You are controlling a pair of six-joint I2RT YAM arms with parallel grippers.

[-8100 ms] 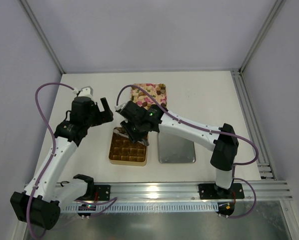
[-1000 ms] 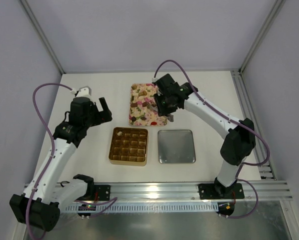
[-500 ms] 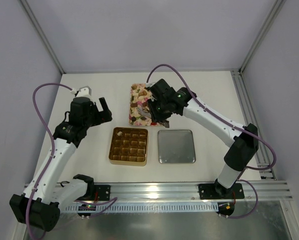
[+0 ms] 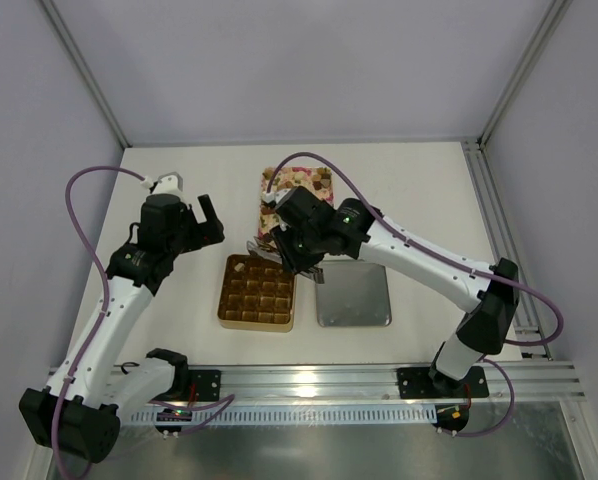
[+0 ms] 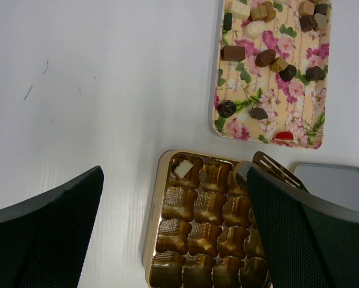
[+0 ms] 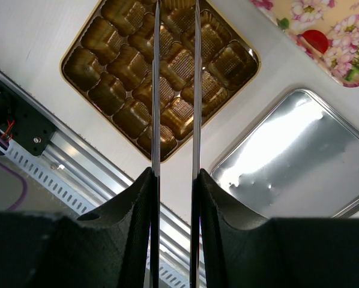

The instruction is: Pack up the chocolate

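The gold box lies at the table's middle; one cream-white chocolate sits in its far-left cell, and the other cells in view look bare. Several chocolates lie on the pink flowered tray. My right gripper is shut on metal tongs, whose tips hover over the box's far edge. I cannot tell whether the tongs hold a piece. My left gripper is open and empty, high above the table left of the box.
A silver metal lid lies right of the gold box. The right arm hides the pink tray's near half in the top view. The aluminium rail runs along the near edge.
My right gripper has swung with the tongs from over the pink tray toward the near left, to the gold box's far-right corner. The left arm has not moved.
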